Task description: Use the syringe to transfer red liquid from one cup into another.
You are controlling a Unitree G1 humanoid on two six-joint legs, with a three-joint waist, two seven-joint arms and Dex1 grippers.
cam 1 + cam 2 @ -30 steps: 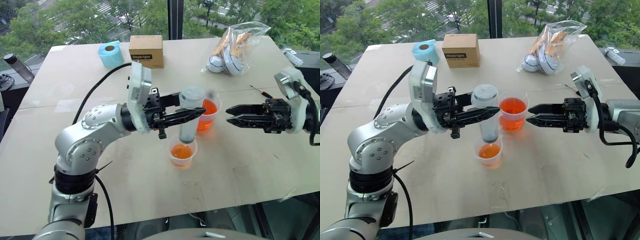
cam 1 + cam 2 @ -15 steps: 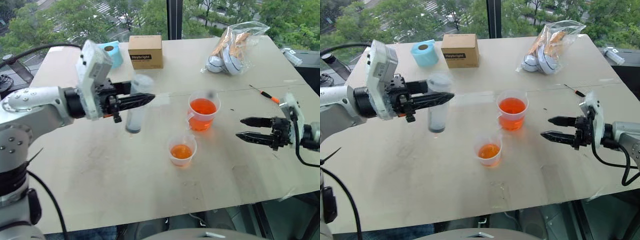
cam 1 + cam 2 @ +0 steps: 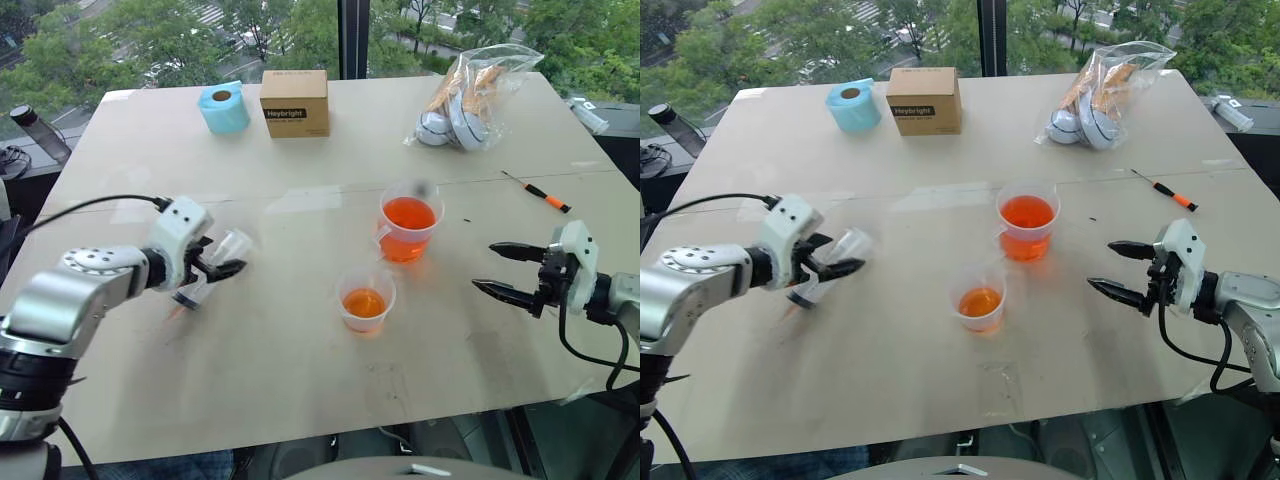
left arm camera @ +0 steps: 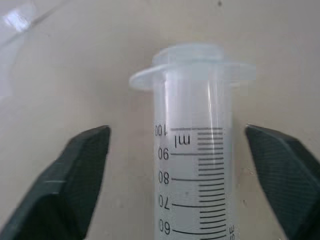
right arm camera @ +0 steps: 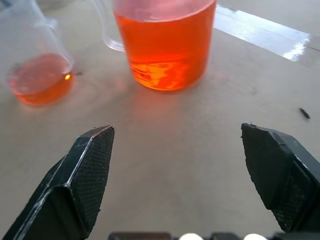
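1. Left gripper (image 4: 177, 175) jaws spread wide, the syringe (image 4: 197, 165) lying between them, gripped by neither finger, at the table's (image 3: 300, 380) left side.
2. Right gripper (image 3: 508, 270) gapes wide, holding nothing, near both cups (image 3: 407, 222).

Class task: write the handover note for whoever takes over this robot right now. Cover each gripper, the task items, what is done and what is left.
Left gripper: open, its fingers either side of the syringe and not clamping it, low over the table's left side.
Right gripper: open, empty, right of the cups.
Measuring cup: mid-table, well filled with red liquid.
Small cup: just in front of it, a shallow layer of red liquid.
Done: liquid sits in both cups.
Left: confirm the syringe lies flat, then pull both arms clear.
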